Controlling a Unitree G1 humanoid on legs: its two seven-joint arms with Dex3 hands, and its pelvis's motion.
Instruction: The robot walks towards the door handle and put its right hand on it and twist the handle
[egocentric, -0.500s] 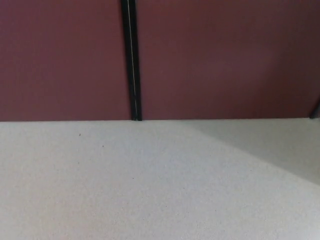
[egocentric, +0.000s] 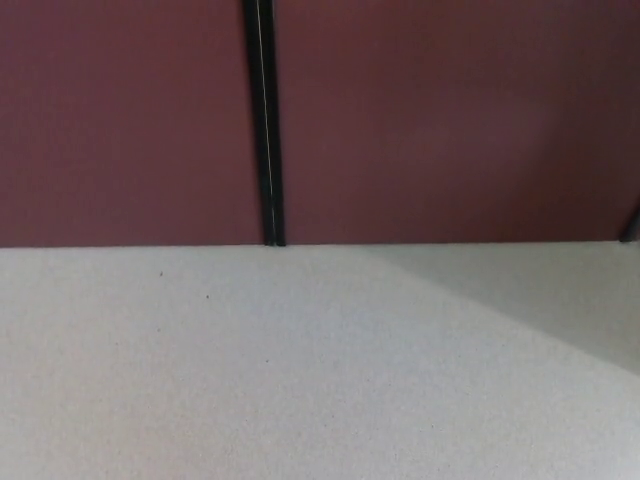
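Hands: neither the left hand nor the right hand shows in the head view, so whether their fingers are apart or together cannot be told.
Door handle: it does not show in the head view; its place cannot be told.
Door panels: two dark red panels stand side by side across the upper half, the left panel (egocentric: 125, 120) narrower in the picture and the right panel (egocentric: 450, 120) wider.
Black strip: one upright black strip (egocentric: 263, 120) runs between the two panels from the top edge down to the floor, with a thin pale line along its middle.
Second dark edge: one short dark piece (egocentric: 631, 225) shows at the far right, just where the right panel meets the floor; what it is cannot be told.
Floor: one pale, speckled floor (egocentric: 250, 380) fills the lower half and meets the panels along a straight line.
Shadow: one greyer band (egocentric: 560, 300) lies on the floor at the right, slanting down toward the right edge.
Specks: a few small dark specks, one of them (egocentric: 161, 273) near the left.
Containers: nothing of that kind shows.
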